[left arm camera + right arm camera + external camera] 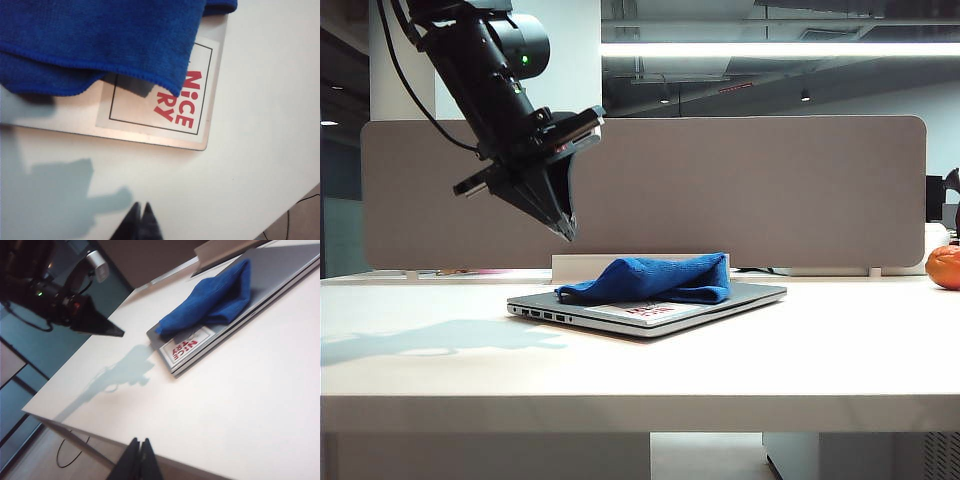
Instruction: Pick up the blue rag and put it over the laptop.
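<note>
The blue rag (655, 279) lay bunched on the laptop (720, 302). Left claw (567, 230) hung above, pressed together, empty; right claw (140, 460) likewise, well apart. Placement appeared complete; next, retract.

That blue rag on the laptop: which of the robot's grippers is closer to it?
Left. The left gripper hangs in the air just above and beside the blue rag, fingers shut, holding nothing. The right gripper sits far back, off the table's edge.

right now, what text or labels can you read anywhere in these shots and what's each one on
"NiCE": red letters on the white framed sticker on the thin silver-grey laptop lid.
"TRY": red, a second line on that sticker.
Laptop side ports: no readable markings.
Nothing else legible.
</note>
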